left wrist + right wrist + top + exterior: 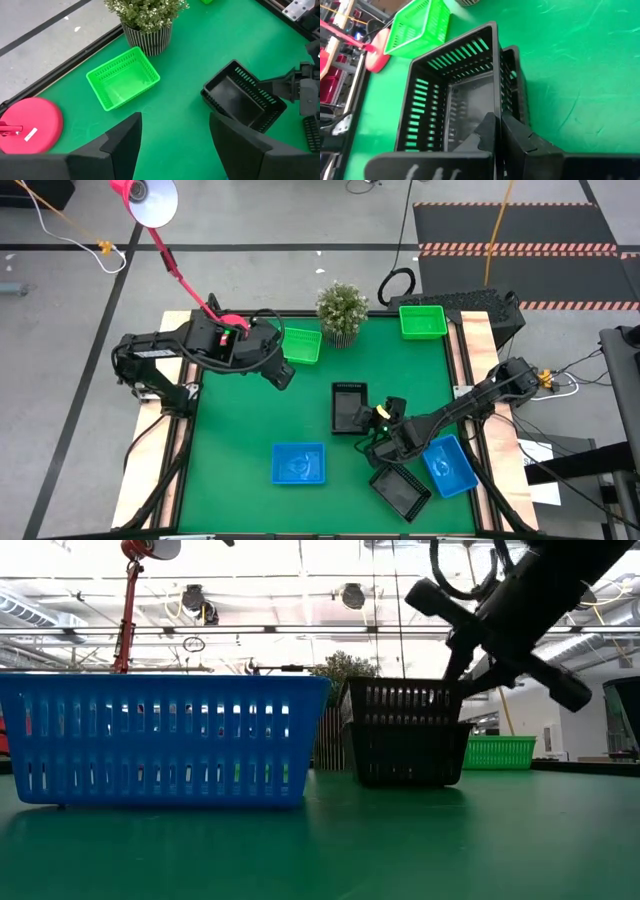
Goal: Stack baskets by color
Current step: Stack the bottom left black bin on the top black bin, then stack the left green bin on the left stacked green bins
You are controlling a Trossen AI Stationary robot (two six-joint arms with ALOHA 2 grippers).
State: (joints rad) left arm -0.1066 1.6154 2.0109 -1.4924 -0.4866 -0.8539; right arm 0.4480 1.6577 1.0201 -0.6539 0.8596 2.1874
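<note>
The potted plant (342,310) stands at the far edge of the green table (240,420) and serves as the landmark. Well in front of it, near the table's middle, two black baskets (349,407) sit nested, the upper one tilted in the lower. The right gripper (380,418) is at their right side, its fingers pressed together on the near wall of the upper black basket (455,95). A third black basket (401,489) lies farther still from the plant, toward the front right, near a blue basket (449,465). Another blue basket (298,463) rests in front of the plant, toward the front left. A green basket (300,345) lies just beside the plant on its left, and a second green basket (422,321) is to the plant's right. The left gripper (284,374) hovers near the plant, by the left green basket, its fingers (120,145) spread apart and holding nothing. The red lamp base (27,125) sits left of the plant.
</note>
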